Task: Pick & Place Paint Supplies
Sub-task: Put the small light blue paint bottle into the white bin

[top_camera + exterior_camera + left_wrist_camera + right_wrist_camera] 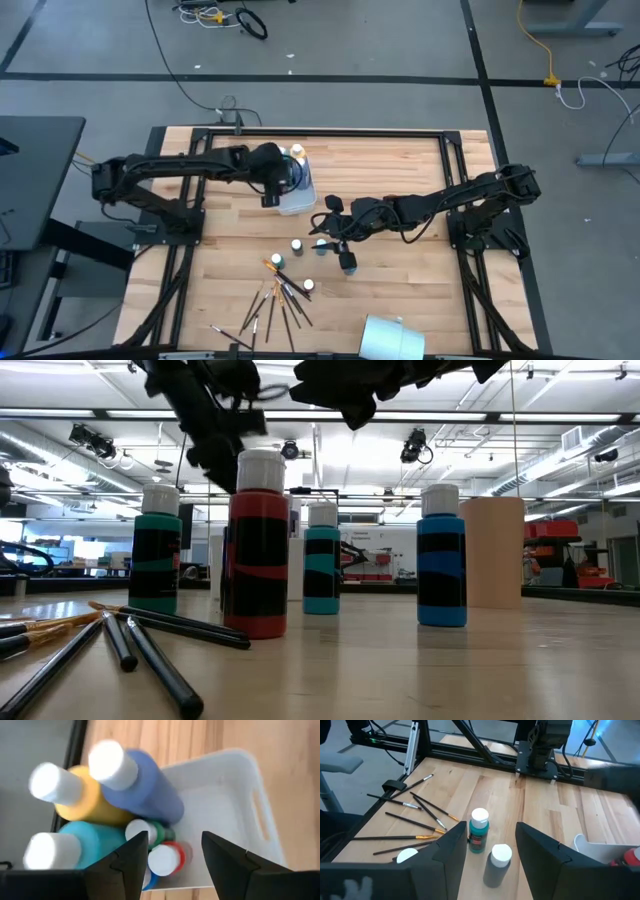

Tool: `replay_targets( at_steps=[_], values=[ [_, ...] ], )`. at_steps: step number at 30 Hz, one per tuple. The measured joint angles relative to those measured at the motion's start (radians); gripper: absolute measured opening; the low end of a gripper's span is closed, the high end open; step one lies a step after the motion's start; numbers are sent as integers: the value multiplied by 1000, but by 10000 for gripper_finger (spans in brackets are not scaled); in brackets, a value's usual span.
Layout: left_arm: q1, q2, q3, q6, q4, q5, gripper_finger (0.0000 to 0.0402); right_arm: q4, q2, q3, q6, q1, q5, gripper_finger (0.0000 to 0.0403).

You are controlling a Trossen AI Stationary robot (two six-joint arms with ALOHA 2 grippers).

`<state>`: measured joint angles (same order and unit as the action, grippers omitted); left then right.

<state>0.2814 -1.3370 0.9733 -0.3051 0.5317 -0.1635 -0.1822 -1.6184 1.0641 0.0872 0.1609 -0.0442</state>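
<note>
your left gripper hangs jaws apart, empty, over the white bin; right gripper gapes above a teal bottle, frame centre.

Pale striped wood grain runs across the counter, framed in black. Both arms are dark, and so is the left claw, spread over a white bin. Inside it: a periwinkle-blue bottle, a yellow one, a turquoise one, plus small green and red ones, all white-capped. Out on the counter, a red bottle with a black label, a teal bottle and a blue bottle, banded black. The brushes show dark handles with golden ferrules.
</note>
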Motion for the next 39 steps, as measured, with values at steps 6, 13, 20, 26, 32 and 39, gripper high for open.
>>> replay_targets(
  at_steps=[6,13,20,26,32,39],
  values=[
    [-29,141,0,86,-2,40,192,11,0,0,0,0,0,171],
    [-70,315,0,112,19,137,192,28,0,0,0,0,3,171],
    [-108,426,-25,137,62,142,192,46,0,0,0,0,2,171],
    [-123,501,-151,141,24,142,192,81,0,0,0,0,3,171],
    [-125,559,-319,178,-152,247,191,87,0,0,0,0,3,171],
    [-125,580,-480,220,-442,386,191,104,0,0,0,0,3,171]
  ],
)
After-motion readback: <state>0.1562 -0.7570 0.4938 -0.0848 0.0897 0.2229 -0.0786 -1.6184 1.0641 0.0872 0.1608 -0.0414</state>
